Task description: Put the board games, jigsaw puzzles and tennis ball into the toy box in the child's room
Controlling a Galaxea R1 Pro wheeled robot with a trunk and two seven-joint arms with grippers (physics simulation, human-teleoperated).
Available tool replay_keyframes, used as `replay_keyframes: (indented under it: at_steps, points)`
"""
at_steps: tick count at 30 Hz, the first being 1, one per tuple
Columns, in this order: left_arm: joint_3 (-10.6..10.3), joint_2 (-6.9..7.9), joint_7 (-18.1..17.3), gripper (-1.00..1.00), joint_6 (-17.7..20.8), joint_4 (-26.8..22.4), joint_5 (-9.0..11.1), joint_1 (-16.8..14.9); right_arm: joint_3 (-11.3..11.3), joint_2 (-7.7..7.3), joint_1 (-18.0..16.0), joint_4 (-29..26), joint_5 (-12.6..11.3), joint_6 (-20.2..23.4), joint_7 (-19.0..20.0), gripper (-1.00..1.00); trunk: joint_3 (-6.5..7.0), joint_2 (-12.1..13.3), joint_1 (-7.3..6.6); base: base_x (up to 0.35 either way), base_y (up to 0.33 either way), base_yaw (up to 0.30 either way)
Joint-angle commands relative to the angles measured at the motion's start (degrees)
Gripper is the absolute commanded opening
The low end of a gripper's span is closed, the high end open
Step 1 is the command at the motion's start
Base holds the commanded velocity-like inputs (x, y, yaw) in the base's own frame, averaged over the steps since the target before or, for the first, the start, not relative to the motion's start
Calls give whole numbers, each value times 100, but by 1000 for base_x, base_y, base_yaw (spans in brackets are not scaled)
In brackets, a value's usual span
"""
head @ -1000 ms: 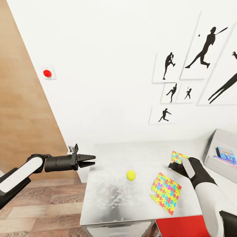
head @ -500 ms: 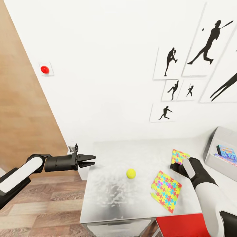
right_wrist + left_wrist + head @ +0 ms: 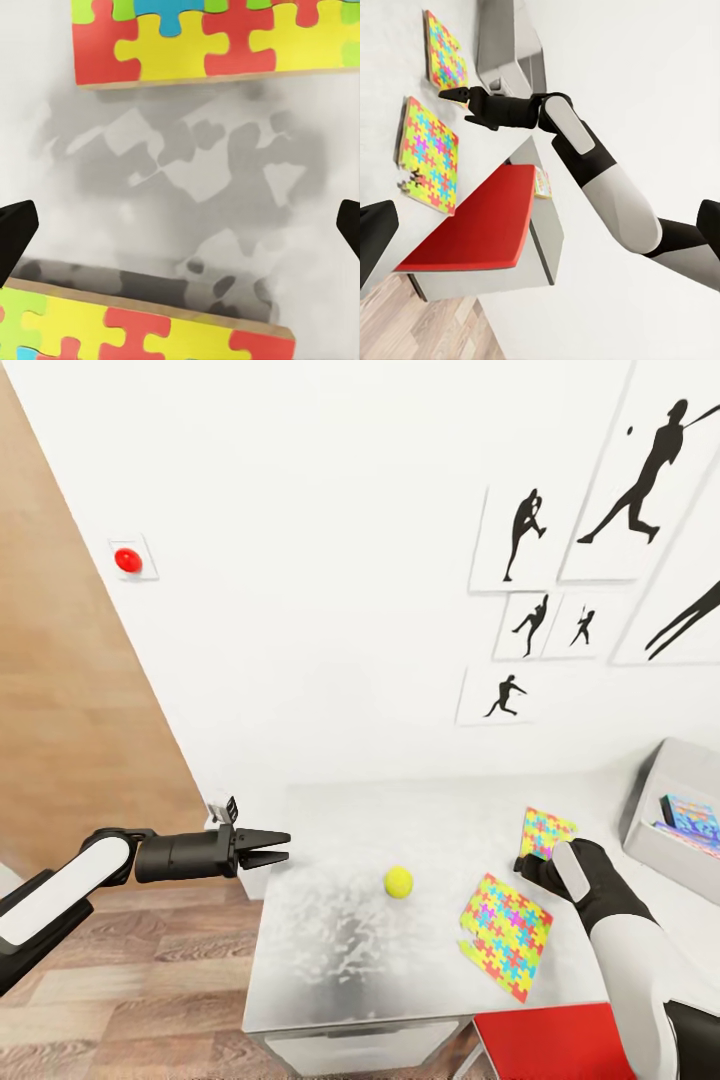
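The tennis ball [image 3: 398, 881] rests mid-table [image 3: 340, 950]. Two jigsaw puzzles lie flat to its right, one nearer [image 3: 506, 933] and one farther [image 3: 545, 830]. My right gripper [image 3: 522, 863] hovers open low over the bare strip between them, with one puzzle edge [image 3: 210, 37] on each side [image 3: 135, 330]. The left gripper [image 3: 283, 847] is open and holds nothing, level with the table's left edge and apart from the ball. The toy box [image 3: 655, 830] stands at the far right with a blue board game [image 3: 690, 815] inside. The bed is out of view.
A white wall with black baseball silhouettes [image 3: 520, 535] rises just behind the table. A red-topped grey unit [image 3: 555, 1040] sits at the table's near right corner. Wooden floor [image 3: 120, 1000] lies to the left, and a red button [image 3: 127, 559] is on the wall.
The whole picture has shifted slightly, so the camera moved. Both arms and the things on the table keep their places.
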Motion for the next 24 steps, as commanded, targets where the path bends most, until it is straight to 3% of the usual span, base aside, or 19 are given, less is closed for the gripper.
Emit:
replay_keyframes:
  at_steps: [1, 13, 24]
  points:
    - [-13, 5, -26, 100, 5, 3, 1, -10, -4, 1, -4, -7, -61, 15, -46, 100, -21, -13, 3, 0, 0, 0]
    - [-14, 5, -25, 100, 5, 3, 1, -10, -3, 4, -4, -7, -54, 15, -44, 100, -133, -13, 3, 0, 0, 0]
    - [-12, 6, -26, 100, 5, 3, 1, -10, 13, 10, -4, -7, -48, 3, -44, 100, -146, -13, 3, -44, 34, 0]
